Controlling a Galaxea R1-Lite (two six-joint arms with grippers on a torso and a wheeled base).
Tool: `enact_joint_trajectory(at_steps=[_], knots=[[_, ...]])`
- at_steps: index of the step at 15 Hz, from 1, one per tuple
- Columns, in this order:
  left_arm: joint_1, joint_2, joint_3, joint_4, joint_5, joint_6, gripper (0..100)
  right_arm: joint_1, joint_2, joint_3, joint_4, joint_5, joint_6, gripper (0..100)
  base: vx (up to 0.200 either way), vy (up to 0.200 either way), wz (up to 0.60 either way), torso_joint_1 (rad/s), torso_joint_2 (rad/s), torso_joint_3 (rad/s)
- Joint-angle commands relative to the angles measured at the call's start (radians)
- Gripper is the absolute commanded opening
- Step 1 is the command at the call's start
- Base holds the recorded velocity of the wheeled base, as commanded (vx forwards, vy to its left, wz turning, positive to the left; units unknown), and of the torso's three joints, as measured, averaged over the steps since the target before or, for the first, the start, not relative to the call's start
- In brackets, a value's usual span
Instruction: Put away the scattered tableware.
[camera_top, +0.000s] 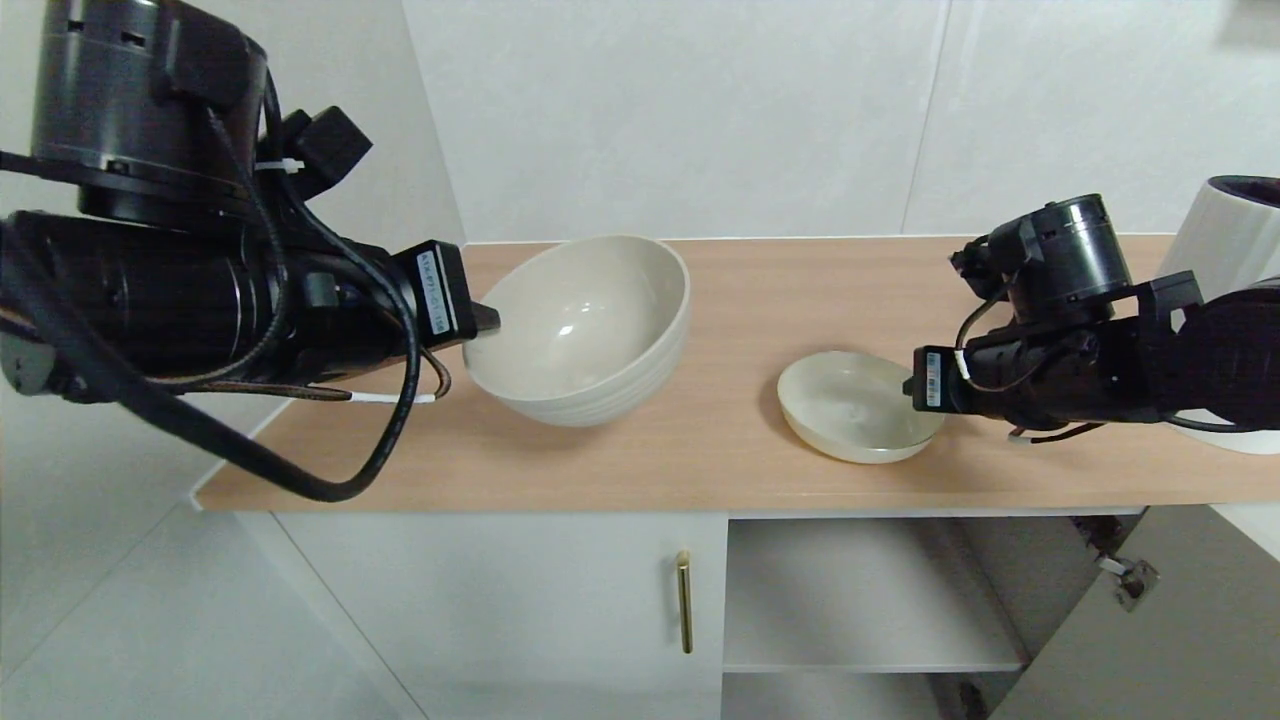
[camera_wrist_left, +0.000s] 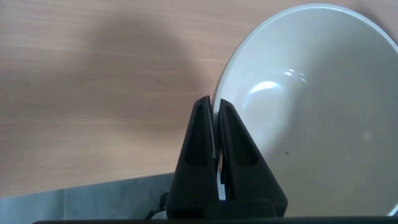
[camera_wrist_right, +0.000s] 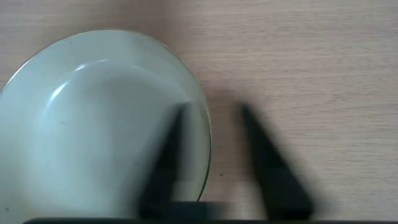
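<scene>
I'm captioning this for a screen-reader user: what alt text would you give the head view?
The left gripper clamps the rim of a tilted large cream bowl over a wooden countertop, while the right gripper meets the edge of a shallow dish. Below, a cabinet stands open.

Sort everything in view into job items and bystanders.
Job: bowl, rim pinched in the left hand; shallow dish, open right hand astride its rim; open shelf, likely their destination.
Bystanders: countertop; closed cabinet door with gold handle.
</scene>
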Motion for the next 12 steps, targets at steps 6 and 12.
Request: enact_joint_trajectory(at_steps=[6,12], knots=[[-0.017,-0.1,0.085,0.0,0.001,0.002,0,0.001,-0.052,0.006,0.002,0.012,0.0,0,0.0,0.0,0.0,0.0,0.0,0.0],[-0.035,-0.241,0.197,0.003,0.002,0.001,0,0.106,-0.371,0.066,0.235,0.105,0.007,0,0.0,0.0,0.0,0.0,0.0,0.0]])
